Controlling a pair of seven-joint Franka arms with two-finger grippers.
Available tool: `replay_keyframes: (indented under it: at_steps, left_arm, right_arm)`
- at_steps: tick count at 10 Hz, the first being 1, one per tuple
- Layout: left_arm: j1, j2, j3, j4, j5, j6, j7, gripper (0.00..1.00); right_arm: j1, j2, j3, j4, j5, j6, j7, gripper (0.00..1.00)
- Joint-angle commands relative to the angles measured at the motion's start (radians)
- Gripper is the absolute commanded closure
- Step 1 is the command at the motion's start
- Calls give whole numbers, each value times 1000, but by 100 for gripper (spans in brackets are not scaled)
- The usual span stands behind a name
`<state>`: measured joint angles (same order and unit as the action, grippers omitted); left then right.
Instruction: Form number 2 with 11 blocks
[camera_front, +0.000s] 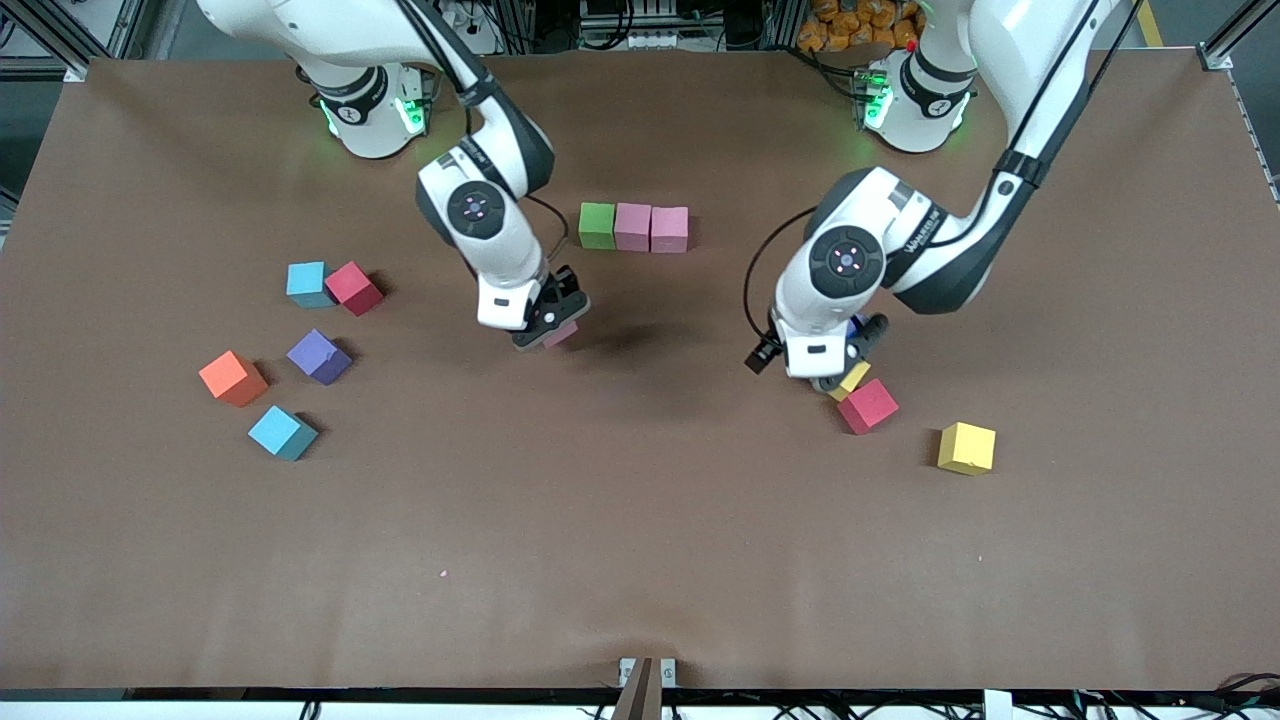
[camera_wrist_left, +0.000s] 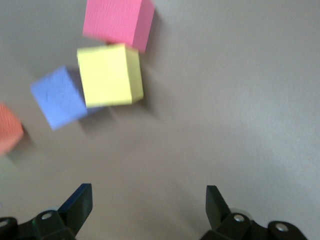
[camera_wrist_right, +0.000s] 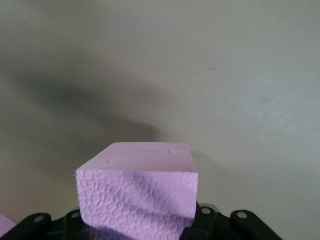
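Right tool (camera_front: 552, 326) clamped one pink block (camera_front: 561, 334) over bare tabletop (camera_front: 640, 520). Left tool (camera_front: 845, 375) hung open over a yellow block (camera_front: 852, 379) touching a red one (camera_front: 867, 406). Row laid: one green (camera_front: 597, 225), two pink (camera_front: 651, 228). Loose elsewhere: two light blue, one red, purple, orange, yellow.

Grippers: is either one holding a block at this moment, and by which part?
The right gripper is shut on a pink block, clamped by two opposite side faces, over bare table. The left gripper is open and holds nothing, above a yellow block.
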<state>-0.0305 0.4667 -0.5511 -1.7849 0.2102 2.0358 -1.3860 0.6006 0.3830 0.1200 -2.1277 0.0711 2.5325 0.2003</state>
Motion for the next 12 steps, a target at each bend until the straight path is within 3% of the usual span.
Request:
replay_keyframes:
  at_steps: [1,6,12]
  left_arm:
    - [3,23,64,30,37,-25,247,0]
    - [67,13,82,18,37,-6,450,0]
    - [121,13,82,-82,97,204,461,0]
  right_arm:
    - [72,60,-3,102,-13,-14,279,56]
    - [223,187,-13,274,-20,-26,710,58]
    - [291,261,-10,302,-63,-47,815,60]
